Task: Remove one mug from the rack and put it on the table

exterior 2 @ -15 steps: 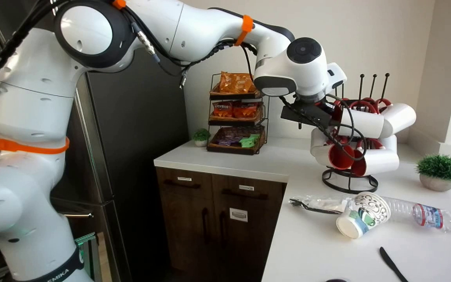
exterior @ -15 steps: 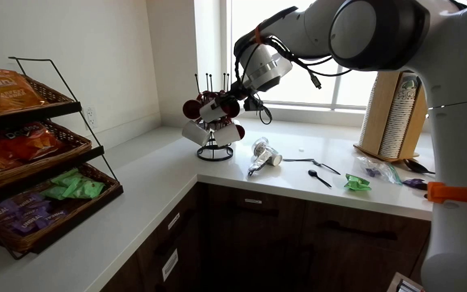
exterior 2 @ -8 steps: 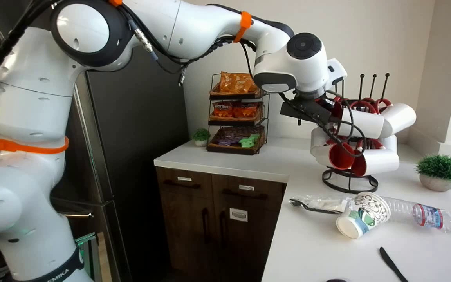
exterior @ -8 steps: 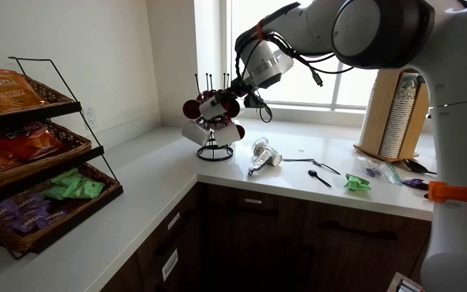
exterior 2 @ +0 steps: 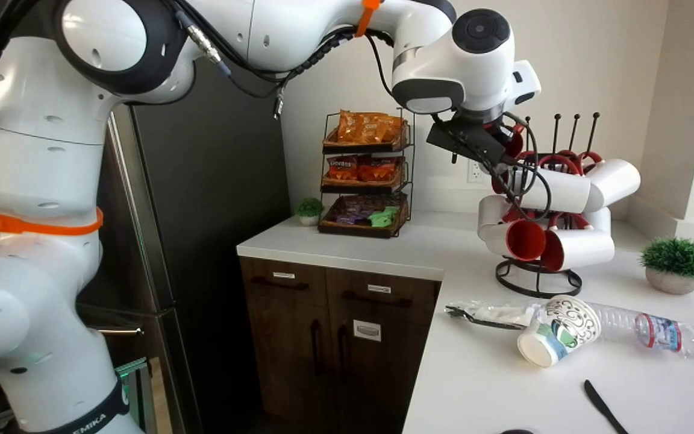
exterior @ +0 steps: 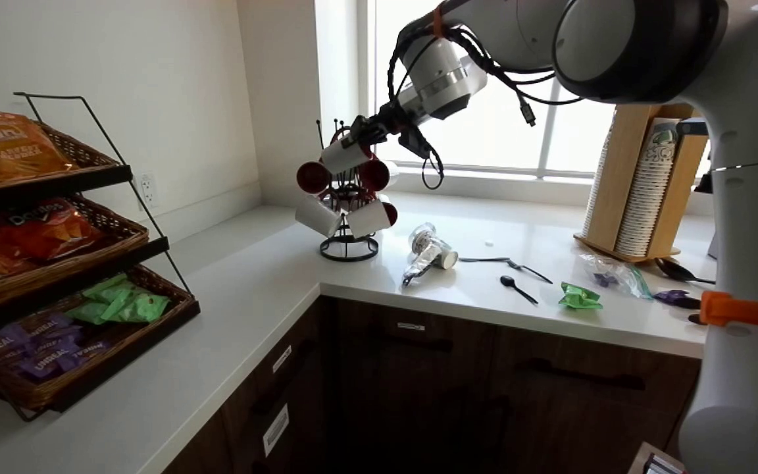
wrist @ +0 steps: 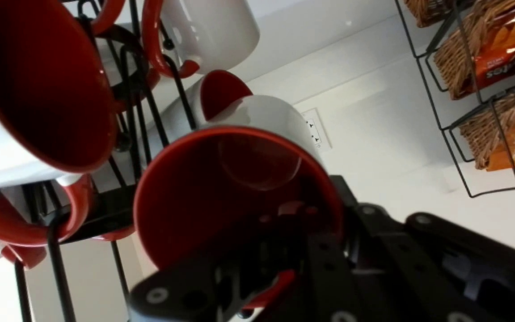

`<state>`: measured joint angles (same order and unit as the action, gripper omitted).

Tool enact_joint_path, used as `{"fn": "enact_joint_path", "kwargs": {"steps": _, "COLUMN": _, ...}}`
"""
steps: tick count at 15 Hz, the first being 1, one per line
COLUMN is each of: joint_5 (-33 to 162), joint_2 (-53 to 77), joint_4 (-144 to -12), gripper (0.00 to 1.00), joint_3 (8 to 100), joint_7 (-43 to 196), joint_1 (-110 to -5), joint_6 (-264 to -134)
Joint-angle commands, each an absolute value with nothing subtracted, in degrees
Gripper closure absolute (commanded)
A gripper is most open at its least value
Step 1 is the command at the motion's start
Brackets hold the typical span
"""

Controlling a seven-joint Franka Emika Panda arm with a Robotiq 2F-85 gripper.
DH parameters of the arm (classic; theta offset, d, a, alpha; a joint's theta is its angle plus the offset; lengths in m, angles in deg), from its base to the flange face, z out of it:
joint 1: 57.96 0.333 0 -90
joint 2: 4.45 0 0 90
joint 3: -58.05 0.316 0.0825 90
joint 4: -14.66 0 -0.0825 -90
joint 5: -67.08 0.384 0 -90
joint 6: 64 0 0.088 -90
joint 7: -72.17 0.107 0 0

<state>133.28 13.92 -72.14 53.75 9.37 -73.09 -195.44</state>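
Note:
The black rack [exterior: 349, 259] stands on the pale table [exterior: 241, 276] in the corner, also seen in an exterior view [exterior 2: 538, 294]. Several white mugs with red insides hang on it. My gripper [exterior: 360, 131] is shut on the rim of one upper mug [exterior: 343, 158], which is tilted. In the wrist view my gripper [wrist: 322, 205] has one finger inside this mug [wrist: 213, 174] and one outside. In an exterior view the gripper [exterior 2: 497, 144] mostly covers the mug. I cannot tell whether the mug's handle is clear of the rack's arm.
Neighbouring mugs [wrist: 38, 89] and rack prongs [wrist: 61, 273] are close beside the held mug. A paper cup [exterior 2: 558, 331], a bottle [exterior 2: 663, 331] and a plant [exterior 2: 678, 271] stand or lie near the rack. A tiered snack shelf [exterior: 155, 230] and a cup holder [exterior: 635, 191] are farther off.
My gripper has moved up and slightly back toward the robot, and the held mug has risen with it above its neighbours. The other mugs and the rack have not moved.

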Motion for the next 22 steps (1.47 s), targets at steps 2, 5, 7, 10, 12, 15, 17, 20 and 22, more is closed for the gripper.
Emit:
{"fn": "enact_joint_path", "kwargs": {"steps": 2, "joint_5": 134.87, "joint_2": 14.04, "joint_4": -68.99, "gripper": 0.97, "joint_3": 53.19, "joint_7": 17.7, "joint_1": -74.33, "joint_6": -188.04}}
{"fn": "enact_joint_path", "kwargs": {"steps": 5, "joint_5": 135.58, "joint_2": 14.48, "joint_4": -67.84, "gripper": 0.97, "joint_3": 52.93, "joint_7": 21.68, "joint_1": -74.65, "joint_6": -186.71}}
{"fn": "enact_joint_path", "kwargs": {"steps": 7, "joint_5": 137.08, "joint_2": 14.88, "joint_4": -67.0, "gripper": 0.97, "joint_3": 53.17, "joint_7": 22.25, "joint_1": -74.96, "joint_6": -186.24}}
{"fn": "enact_joint_path", "kwargs": {"steps": 10, "joint_5": 139.22, "joint_2": 15.92, "joint_4": -66.36, "gripper": 0.97, "joint_3": 53.19, "joint_7": 22.89, "joint_1": -75.15, "joint_6": -185.7}}
{"fn": "enact_joint_path", "kwargs": {"steps": 12, "joint_5": 140.8, "joint_2": 16.94, "joint_4": -65.75, "gripper": 0.97, "joint_3": 53.08, "joint_7": 22.75, "joint_1": -75.23, "joint_6": -185.94}}
{"fn": "enact_joint_path", "kwargs": {"steps": 15, "joint_5": 143.07, "joint_2": 18.46, "joint_4": -64.37, "gripper": 0.97, "joint_3": 52.99, "joint_7": 22.1, "joint_1": -75.63, "joint_6": -186.31}}
{"fn": "enact_joint_path", "kwargs": {"steps": 17, "joint_5": 144.29, "joint_2": 19.22, "joint_4": -63.42, "gripper": 0.97, "joint_3": 53.08, "joint_7": 21.29, "joint_1": -76.07, "joint_6": -186.2}}
{"fn": "enact_joint_path", "kwargs": {"steps": 20, "joint_5": 145.27, "joint_2": 19.48, "joint_4": -62.74, "gripper": 0.97, "joint_3": 53.31, "joint_7": 19.38, "joint_1": -76.53, "joint_6": -184.32}}
{"fn": "enact_joint_path", "kwargs": {"steps": 22, "joint_5": 145.23, "joint_2": 19.3, "joint_4": -62.44, "gripper": 0.97, "joint_3": 53.41, "joint_7": 17.89, "joint_1": -76.73, "joint_6": -182.12}}
